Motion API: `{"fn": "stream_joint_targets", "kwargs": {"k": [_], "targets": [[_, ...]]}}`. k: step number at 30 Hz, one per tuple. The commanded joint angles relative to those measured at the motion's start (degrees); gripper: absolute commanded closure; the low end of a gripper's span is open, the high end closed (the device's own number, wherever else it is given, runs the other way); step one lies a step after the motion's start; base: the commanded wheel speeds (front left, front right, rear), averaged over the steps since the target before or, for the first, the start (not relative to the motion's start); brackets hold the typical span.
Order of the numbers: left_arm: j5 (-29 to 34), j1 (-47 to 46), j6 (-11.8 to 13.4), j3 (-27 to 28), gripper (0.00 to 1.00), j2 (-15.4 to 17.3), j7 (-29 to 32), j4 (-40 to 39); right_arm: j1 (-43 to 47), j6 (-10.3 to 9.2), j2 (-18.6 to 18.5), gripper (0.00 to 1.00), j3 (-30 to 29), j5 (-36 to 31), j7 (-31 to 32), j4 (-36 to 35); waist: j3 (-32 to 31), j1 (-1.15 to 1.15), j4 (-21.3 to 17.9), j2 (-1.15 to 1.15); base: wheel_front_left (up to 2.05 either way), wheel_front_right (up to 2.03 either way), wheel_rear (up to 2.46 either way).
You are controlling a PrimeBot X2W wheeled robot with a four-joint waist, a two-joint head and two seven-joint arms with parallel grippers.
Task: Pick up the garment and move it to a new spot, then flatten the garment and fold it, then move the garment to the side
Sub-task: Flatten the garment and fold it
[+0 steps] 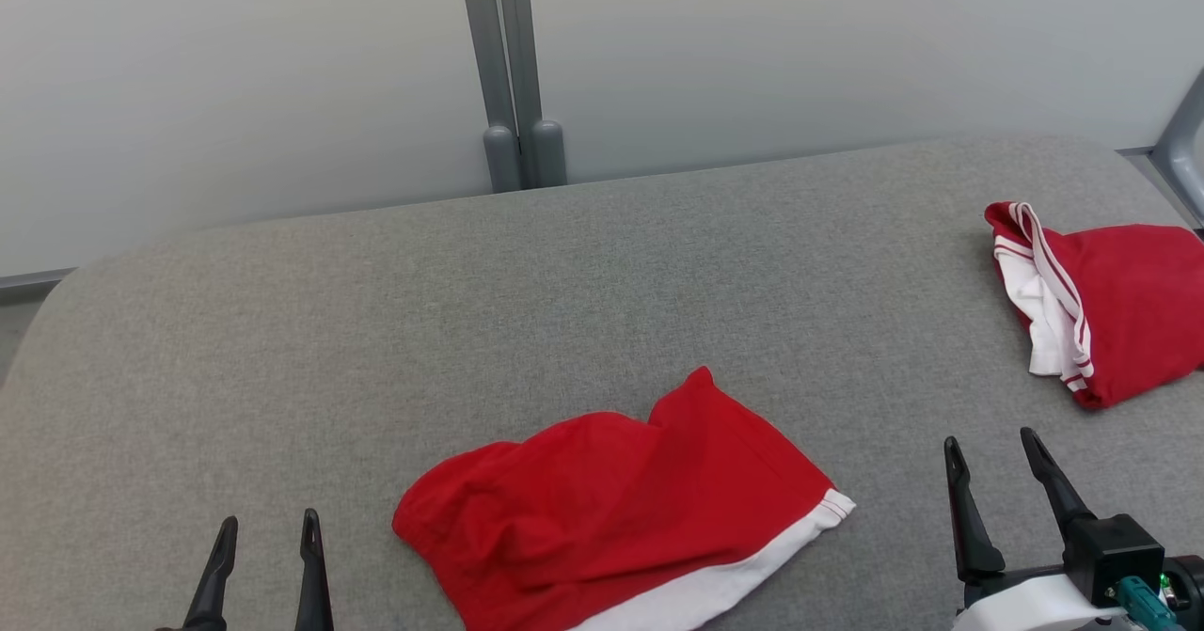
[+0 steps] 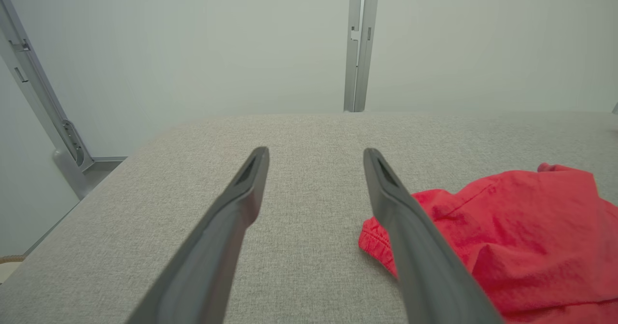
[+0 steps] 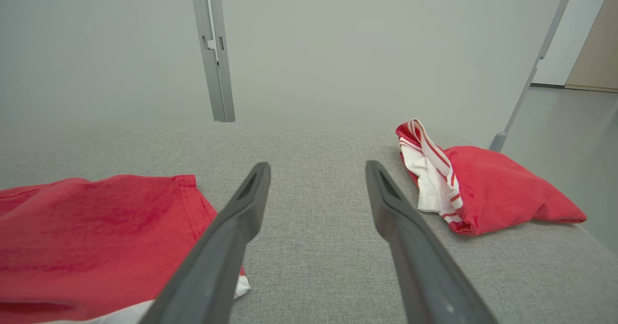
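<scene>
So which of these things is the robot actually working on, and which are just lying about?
In the job, probably: red garment with white hem, crumpled between the grippers; left gripper and right gripper, both open and empty.
Just lying about: red striped bundle at the far right of the grey table; grey posts behind it.

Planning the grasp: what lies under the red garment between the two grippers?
The red garment lies rumpled on the grey table; bare grey surface shows around it. Anything beneath its folds is covered.
</scene>
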Motion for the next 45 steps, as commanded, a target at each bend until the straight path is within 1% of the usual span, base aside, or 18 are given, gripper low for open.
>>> {"fn": "stream_joint_targets", "kwargs": {"k": [1, 11, 20, 22, 24, 26, 28, 34, 36, 40, 42, 45], "targets": [[0.5, -0.4, -0.6, 0.7, 0.00, -0.3, -0.1, 0.1, -0.3, -0.01, -0.1, 0.00, 0.1, 0.1, -0.2, 0.1, 0.0, 0.00, -0.2, 0.00, 0.00, 0.00, 0.00], [1.0, 0.0, -1.8, 2.6, 0.00, -0.8, -0.2, 0.8, -0.3, -0.01, -0.1, 0.00, 0.3, -0.2, -0.2, 0.1, -0.1, 0.00, 0.1, 0.00, 0.00, 0.00, 0.00], [-0.2, 0.0, -1.3, 2.2, 0.00, -0.8, -0.2, 1.3, -1.1, -0.01, -0.1, 0.00, 1.0, 0.8, -0.2, -0.6, 0.2, 0.00, 0.1, 0.00, 0.00, 0.00, 0.00], [-1.4, 1.1, -0.6, 1.9, 0.00, -0.8, -0.1, 4.5, -1.6, 0.00, -0.1, 0.00, 2.3, 1.0, -0.2, -1.3, 0.1, 0.00, 0.0, 0.00, 0.00, 0.00, 0.00], [-3.6, 1.5, -0.8, 0.5, 0.00, -0.8, 0.2, 9.0, -1.8, -0.01, -0.4, 0.00, 3.9, 1.7, -0.1, 0.4, 0.0, 0.00, -0.3, 0.00, 0.00, 0.00, 0.00], [-5.8, 0.3, -1.2, -0.9, 0.00, -0.8, 3.9, 11.4, -2.7, -0.01, -2.3, 0.00, 6.9, 2.3, -0.1, 4.0, -0.1, 0.00, -0.2, 0.00, 0.00, 0.00, 0.00], [-8.0, -0.6, -1.5, -2.0, 0.00, -0.7, 9.8, 11.5, -4.7, -0.01, -4.7, 0.00, 10.8, 3.1, 3.2, 8.1, -0.1, 0.00, 0.0, 0.00, 0.00, 0.00, 0.00], [-13.9, 1.7, -2.4, -7.0, 0.00, -0.7, 28.8, 5.2, -11.3, -0.01, -9.9, 0.00, 18.9, 6.5, 14.3, 15.8, 0.4, 0.00, 0.7, 0.00, 0.00, 0.00, 0.00], [-15.8, 2.9, -2.6, -8.6, 0.00, -0.7, 33.3, 2.4, -13.7, -0.01, -10.8, 0.00, 20.6, 7.5, 16.5, 18.0, 0.7, 0.00, 1.0, 0.00, 0.00, 0.00, 0.00], [-20.1, 5.2, -3.1, -11.6, 0.00, -0.7, 39.7, -2.5, -16.5, -0.01, -12.0, 0.00, 23.3, 8.7, 20.0, 21.7, 1.3, 0.00, 1.7, 0.00, 0.00, 0.00, 0.00], [-21.1, 6.0, -3.3, -12.6, 0.00, 0.0, 41.7, -3.6, -17.5, -0.01, -12.2, 0.00, 24.6, 9.1, 20.7, 23.1, 1.6, 0.00, 1.9, 0.00, 0.00, 0.00, 0.00], [-22.2, 6.3, -3.5, -14.0, 0.00, 0.2, 43.2, -4.1, -18.6, -0.01, -12.4, 0.00, 26.2, 9.8, 21.0, 24.9, 2.1, 0.00, 2.2, 0.00, 0.00, 0.00, 0.00]]}}
